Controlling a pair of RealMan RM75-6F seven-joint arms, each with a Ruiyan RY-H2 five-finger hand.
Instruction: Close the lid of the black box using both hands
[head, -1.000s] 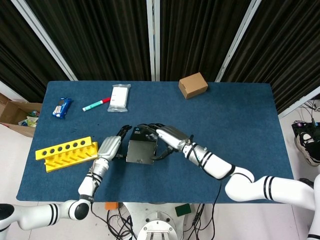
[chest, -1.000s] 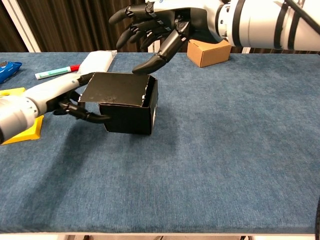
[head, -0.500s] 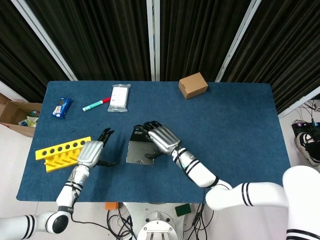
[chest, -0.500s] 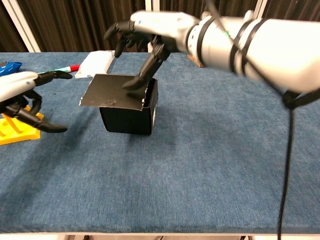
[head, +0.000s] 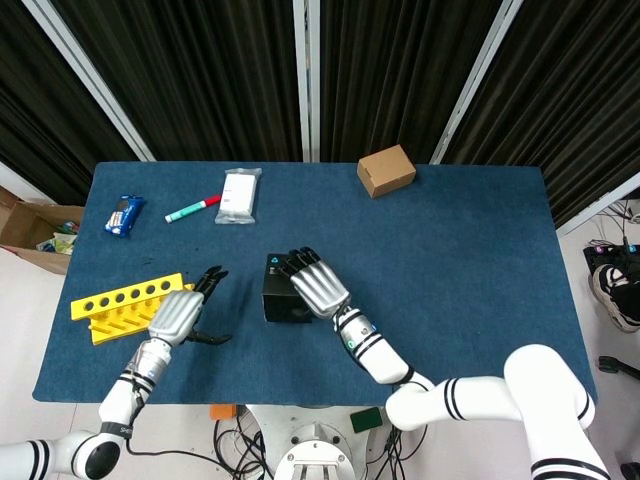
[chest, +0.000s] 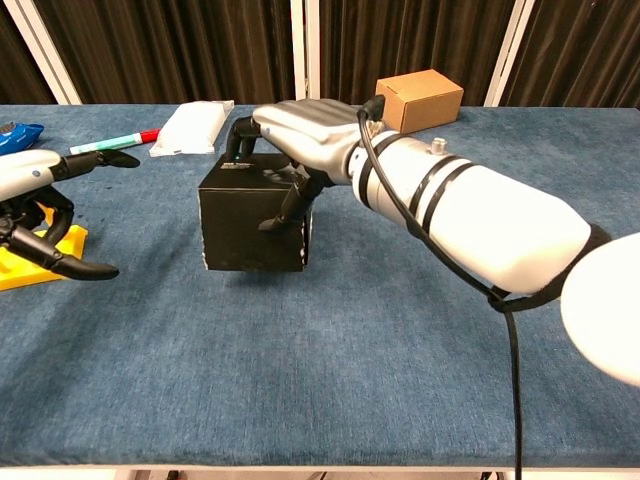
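Black box (chest: 252, 225) sits mid-table, lid down flat. Right hand (chest: 300, 135) lies palm-down across the top, pressing, grasping nothing. Left hand (chest: 40, 215) hangs apart beside the yellow rack (head: 128, 306), fingers spread, empty. Box looks light, thin-walled card; likely slides easily, so brace its sides.

The right robot hand (chest: 300, 135) covers much of the black box (chest: 250, 225) lid, hiding its right edge. The left robot hand (chest: 35, 215) is cut off by the chest view's left edge.
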